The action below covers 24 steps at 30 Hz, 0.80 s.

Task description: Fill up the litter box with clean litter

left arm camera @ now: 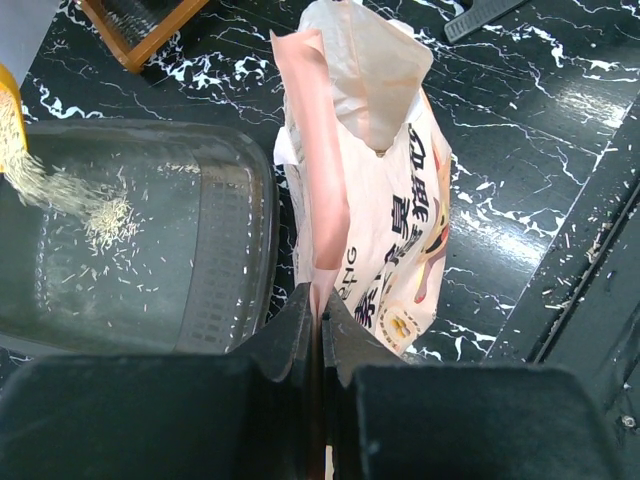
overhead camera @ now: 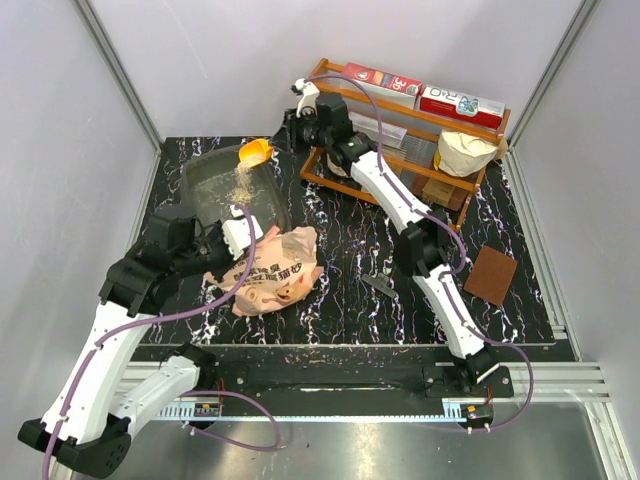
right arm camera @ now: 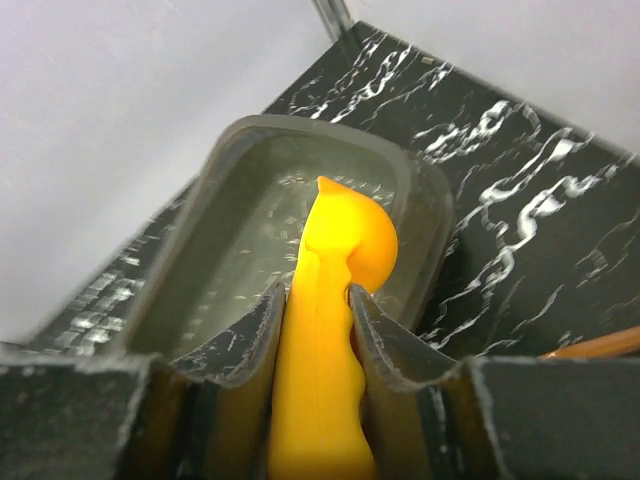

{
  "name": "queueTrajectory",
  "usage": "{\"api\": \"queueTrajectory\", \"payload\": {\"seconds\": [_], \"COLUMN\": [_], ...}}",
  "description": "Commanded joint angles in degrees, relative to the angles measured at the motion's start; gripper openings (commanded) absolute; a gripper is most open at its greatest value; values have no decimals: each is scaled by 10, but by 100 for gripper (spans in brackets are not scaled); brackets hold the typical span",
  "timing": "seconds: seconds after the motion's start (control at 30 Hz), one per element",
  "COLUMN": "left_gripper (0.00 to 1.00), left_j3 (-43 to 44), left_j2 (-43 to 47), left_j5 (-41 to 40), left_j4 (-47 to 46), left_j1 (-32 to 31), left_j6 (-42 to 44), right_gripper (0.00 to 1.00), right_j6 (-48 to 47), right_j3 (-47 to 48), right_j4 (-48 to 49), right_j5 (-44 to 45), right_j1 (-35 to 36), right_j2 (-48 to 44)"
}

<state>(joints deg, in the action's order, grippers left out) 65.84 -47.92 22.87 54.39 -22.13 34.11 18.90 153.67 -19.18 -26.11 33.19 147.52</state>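
The dark grey litter box point(overhead camera: 205, 200) lies at the back left of the table. My right gripper point(overhead camera: 278, 138) is shut on the handle of a yellow-orange scoop point(overhead camera: 254, 151), which is tipped over the box's far end. Clean litter point(overhead camera: 240, 176) streams from it and forms a small pale pile point(left arm camera: 105, 215) on the tray floor. In the right wrist view the scoop point(right arm camera: 335, 300) sits between the jaws of the right gripper point(right arm camera: 315, 290), above the box point(right arm camera: 215, 190). My left gripper point(left arm camera: 322, 310) is shut on the edge of the pink bag point(left arm camera: 385, 200), which lies open beside the box's near right corner point(left arm camera: 225, 250).
A wooden rack point(overhead camera: 322, 160) with red-and-white boxes point(overhead camera: 420, 95) and a white sack point(overhead camera: 465, 152) stands at the back right. A brown square pad point(overhead camera: 490, 275) and a dark flat tool point(overhead camera: 378, 286) lie on the black marbled tabletop. Grey walls enclose the table.
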Motion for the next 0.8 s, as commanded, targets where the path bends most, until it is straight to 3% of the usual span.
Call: {"api": "queueTrajectory", "payload": {"seconds": [0.0, 0.1, 0.27, 0.37, 0.53, 0.6, 0.77], "left_gripper": [0, 0, 0, 0, 0, 0, 0], "left_j3": [-5, -12, -24, -33, -40, -37, -35], "left_j2": [29, 34, 41, 42, 38, 34, 30], "left_j5": [39, 46, 47, 47, 20, 15, 9], "left_j4": [-50, -62, -88, -105, -154, -165, -188], "left_j1": [3, 2, 3, 3, 2, 3, 6], "left_j6": [6, 4, 3, -6, -48, -65, -89], "right_gripper": [0, 0, 0, 0, 0, 0, 0], "right_j6": [-266, -416, -490, -447, -281, -227, -192], "right_j3": [-5, -59, -107, -123, -145, -154, -201], "right_j4": [57, 73, 87, 75, -12, -72, -219], "right_j5": [54, 92, 162, 162, 114, 71, -58], "right_j1": [55, 86, 88, 70, 22, -6, -39], "right_j2": [-50, -85, -129, -175, -263, -311, -401]}}
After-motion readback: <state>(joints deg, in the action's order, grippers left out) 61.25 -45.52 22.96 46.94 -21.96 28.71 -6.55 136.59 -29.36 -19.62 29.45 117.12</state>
